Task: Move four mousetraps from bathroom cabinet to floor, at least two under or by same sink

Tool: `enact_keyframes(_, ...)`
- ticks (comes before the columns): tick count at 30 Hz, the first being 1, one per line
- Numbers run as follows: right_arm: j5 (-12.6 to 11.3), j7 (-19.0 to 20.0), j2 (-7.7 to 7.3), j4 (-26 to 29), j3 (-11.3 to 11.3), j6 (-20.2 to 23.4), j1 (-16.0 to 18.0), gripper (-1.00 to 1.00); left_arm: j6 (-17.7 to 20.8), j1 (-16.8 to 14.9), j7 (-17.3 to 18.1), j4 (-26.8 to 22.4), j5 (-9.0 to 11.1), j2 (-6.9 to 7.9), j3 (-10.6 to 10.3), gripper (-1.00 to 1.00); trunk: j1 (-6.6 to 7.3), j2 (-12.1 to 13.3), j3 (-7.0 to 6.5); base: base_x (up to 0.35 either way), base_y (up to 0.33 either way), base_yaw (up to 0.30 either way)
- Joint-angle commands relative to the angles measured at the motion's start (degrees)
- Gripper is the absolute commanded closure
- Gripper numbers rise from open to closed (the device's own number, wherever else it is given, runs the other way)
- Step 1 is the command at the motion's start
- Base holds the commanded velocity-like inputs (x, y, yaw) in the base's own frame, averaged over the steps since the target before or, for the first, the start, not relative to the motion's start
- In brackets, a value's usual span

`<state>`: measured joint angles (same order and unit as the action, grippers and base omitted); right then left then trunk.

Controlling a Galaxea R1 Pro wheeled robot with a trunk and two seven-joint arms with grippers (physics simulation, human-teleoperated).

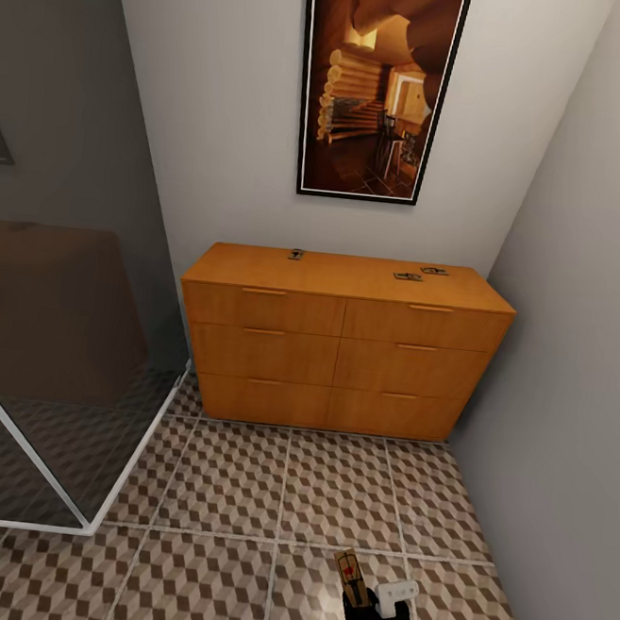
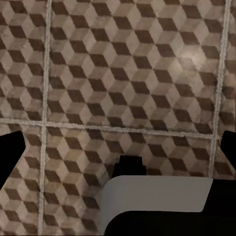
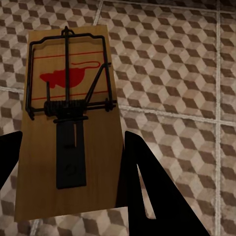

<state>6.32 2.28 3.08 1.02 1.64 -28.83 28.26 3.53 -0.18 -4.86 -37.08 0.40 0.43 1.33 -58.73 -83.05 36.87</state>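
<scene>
Mousetrap (image 3: 69, 123), tan board, black wire, red mouse mark

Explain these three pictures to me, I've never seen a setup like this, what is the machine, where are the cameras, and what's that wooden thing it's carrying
This is a simulated two-armed robot on wheels, steered by a person. The big picture comes from a camera on its head, looking down at an orange-brown cabinet against the wall, under a framed picture. Three small mousetraps lie on the cabinet's top: one toward the left and two toward the right.

The other two pictures come from cameras on the wrists, looking along each gripper's fingers. The right gripper is closed on a fourth mousetrap, a wooden board with a wire spring and a red mouse mark. The head view shows that same trap at the bottom. The left wrist camera looks at the patterned bathroom floor; its fingertips sit far apart at the edges, so that gripper looks open and empty.
</scene>
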Motion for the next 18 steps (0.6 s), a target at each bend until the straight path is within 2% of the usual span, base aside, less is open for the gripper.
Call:
enact_keyframes(1, 0.1, -0.2, 0.00, 0.0, 0.1, -0.2, 0.0, 1.00, 6.5, 0.0, -0.1, -4.7, 0.1, 0.01, 0.0, -1.00, 0.00, 0.0, 0.05, 0.000, 0.000, 0.000)
enact_keyframes(3, 0.1, -0.2, 0.00, 0.0, 0.1, -0.2, 0.0, 1.00, 11.5, 0.0, 0.0, -9.1, 0.1, 0.01, 0.0, -1.00, 0.00, 0.0, 0.05, 0.000, 0.000, 0.000)
enact_keyframes(4, 0.1, -0.2, 0.00, 0.0, 0.1, -0.2, 0.0, 1.00, 15.6, 0.0, -0.1, -13.4, 0.1, 0.01, 0.0, -1.00, 0.00, 0.0, 0.05, 0.000, 0.000, 0.000)
enact_keyframes(5, 0.1, -0.2, 0.00, 0.0, 0.1, -0.2, 0.0, 1.00, 17.3, 0.0, -0.1, -15.5, 0.1, 0.01, -0.1, -1.00, 0.00, 0.0, 0.05, 0.000, 0.000, 0.000)
enact_keyframes(7, 0.1, -0.2, 0.00, 0.0, 0.1, -0.2, 0.0, 1.00, 23.6, 0.0, -0.1, -23.1, 0.1, -0.04, -0.1, -1.00, 0.00, 0.0, 0.05, 0.000, 0.000, 0.000)
enact_keyframes(8, 0.1, -0.2, 0.00, 0.0, 0.1, -0.2, 0.0, 1.00, 25.3, 0.0, -0.1, -24.9, 0.1, -0.05, -0.1, -1.00, 0.00, 0.0, 0.05, 0.000, 0.000, 0.000)
enact_keyframes(9, 0.1, -0.2, 0.00, 0.0, 0.1, -0.2, 0.0, 1.00, 29.1, -0.2, -0.1, -28.5, 0.2, -0.06, -0.1, -1.00, 0.00, 0.0, 0.05, 0.000, 0.000, 0.000)
enact_keyframes(10, 0.1, -0.2, 0.01, 0.0, 0.1, -0.2, 0.0, 1.00, 36.0, -0.9, -0.1, -33.8, 0.2, -0.11, -0.1, -1.00, 0.00, 0.0, 0.05, 0.000, 0.000, 0.000)
enact_keyframes(11, 0.1, -0.2, 0.01, 0.0, 0.1, -0.2, 0.0, 1.00, 38.6, -1.4, -0.1, -35.7, 0.2, -0.21, -0.1, -1.00, 0.00, 0.0, 0.05, 0.000, 0.000, 0.000)
enact_keyframes(13, 0.1, -0.2, 0.00, 0.0, 0.1, -0.2, 0.0, 1.00, 48.2, -4.3, -0.1, -42.9, 0.2, -1.19, -0.1, -1.00, 0.00, 0.0, 0.05, 0.000, 0.000, 0.000)
enact_keyframes(14, 0.1, -0.2, 0.00, 0.0, 0.1, -0.2, 0.0, 1.00, 50.3, -6.2, -0.2, -45.1, 0.2, -1.77, -0.1, -1.00, 0.00, 0.0, 0.05, 0.000, 0.000, 0.000)
enact_keyframes(16, 0.1, -0.2, 0.00, 0.0, 0.1, -0.2, 0.0, 1.00, 51.7, -8.3, -0.2, -46.6, 0.2, -2.44, -0.2, -1.00, 0.00, 0.0, 0.05, 0.000, 0.000, 0.000)
enact_keyframes(18, 0.1, -0.2, 0.01, 0.0, 0.1, -0.2, 0.0, 1.00, 53.2, -12.0, -0.3, -47.6, 0.2, -3.64, -0.2, -1.00, 0.00, 0.0, 0.05, 0.000, 0.000, 0.000)
